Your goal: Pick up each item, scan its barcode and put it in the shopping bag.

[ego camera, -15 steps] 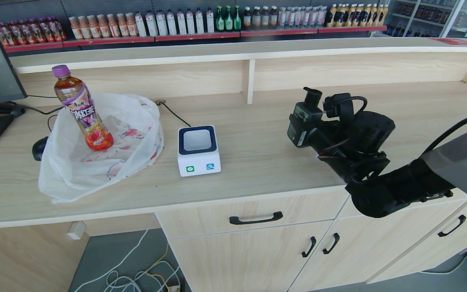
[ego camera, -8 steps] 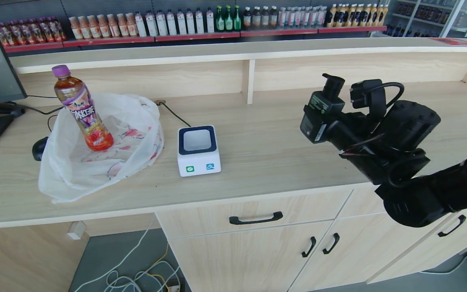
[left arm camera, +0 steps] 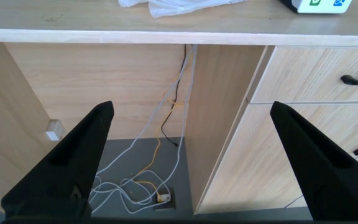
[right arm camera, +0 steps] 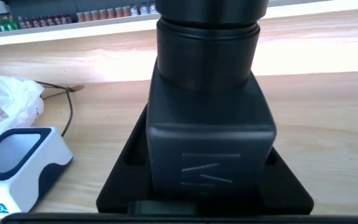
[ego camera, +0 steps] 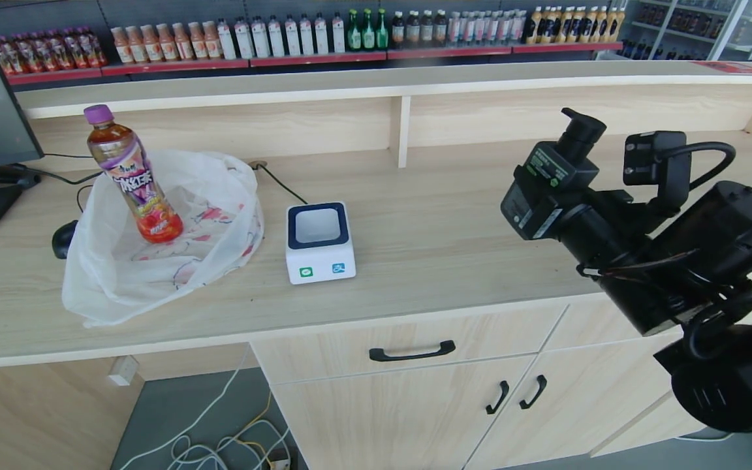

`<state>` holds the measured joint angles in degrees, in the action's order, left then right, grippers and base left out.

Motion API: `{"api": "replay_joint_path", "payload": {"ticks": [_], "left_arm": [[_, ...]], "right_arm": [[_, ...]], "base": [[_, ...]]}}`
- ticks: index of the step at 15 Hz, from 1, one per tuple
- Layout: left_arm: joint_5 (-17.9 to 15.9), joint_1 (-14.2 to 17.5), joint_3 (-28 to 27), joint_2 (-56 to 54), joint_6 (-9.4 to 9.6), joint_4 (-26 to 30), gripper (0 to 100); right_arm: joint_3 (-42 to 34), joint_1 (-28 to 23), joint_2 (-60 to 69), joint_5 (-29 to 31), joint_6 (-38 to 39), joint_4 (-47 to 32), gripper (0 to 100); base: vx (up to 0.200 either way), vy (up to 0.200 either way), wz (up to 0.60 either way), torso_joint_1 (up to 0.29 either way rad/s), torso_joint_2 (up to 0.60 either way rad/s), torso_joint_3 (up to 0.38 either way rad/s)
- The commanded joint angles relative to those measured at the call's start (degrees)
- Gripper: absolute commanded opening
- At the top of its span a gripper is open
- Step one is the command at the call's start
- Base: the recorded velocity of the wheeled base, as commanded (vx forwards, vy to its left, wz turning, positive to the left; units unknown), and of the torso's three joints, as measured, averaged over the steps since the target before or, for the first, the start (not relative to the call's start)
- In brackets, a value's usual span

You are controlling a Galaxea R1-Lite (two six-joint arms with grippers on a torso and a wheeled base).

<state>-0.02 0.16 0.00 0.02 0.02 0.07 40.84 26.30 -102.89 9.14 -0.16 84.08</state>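
Below the counter's near edge, the left gripper (left arm camera: 191, 109) hangs with jaws spread wide and empty, facing the cabinet front and the loose cables (left arm camera: 145, 180) on the floor. At right, above the counter (ego camera: 428, 248), the right gripper (ego camera: 588, 222) is closed on the lower part of a black pump bottle (ego camera: 549, 189). This bottle is tilted, its pump head pointing up and toward the far side, clear of the surface. At centre, left of it, the white scanner (ego camera: 319, 241) sits window up. Farther left lies the open bag (ego camera: 121, 281), with a tea bottle (ego camera: 133, 176) standing in it, leaning slightly. Beyond the counter, shelves (ego camera: 350, 57) carry rows of drinks.
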Motion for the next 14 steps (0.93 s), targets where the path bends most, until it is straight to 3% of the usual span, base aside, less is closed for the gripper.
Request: {"api": "replay_joint_path", "payload": {"ticks": [1, 5, 14], "left_arm": [[0.02, 0.02, 0.0, -0.02, -0.02, 0.01, 100], [0.02, 0.02, 0.0, -0.02, 0.06, 0.01, 100], [-0.06, 0.02, 0.0, -0.02, 0.06, 0.01, 100]], "right_arm": [[-2.69, 2.18, 1.29, 1.23, 0.16, 1.0, 0], [-6.65, 9.48, 4.19, 5.18, -0.28, 1.18, 0], [-26.78, 14.49, 15.96, 5.01, -2.92, 5.31, 0]], "base": [[0.0, 0.0, 0.0, 0.0, 0.0, 0.0], [0.0, 0.0, 0.0, 0.0, 0.0, 0.0], [0.0, 0.0, 0.0, 0.0, 0.0, 0.0]]}}
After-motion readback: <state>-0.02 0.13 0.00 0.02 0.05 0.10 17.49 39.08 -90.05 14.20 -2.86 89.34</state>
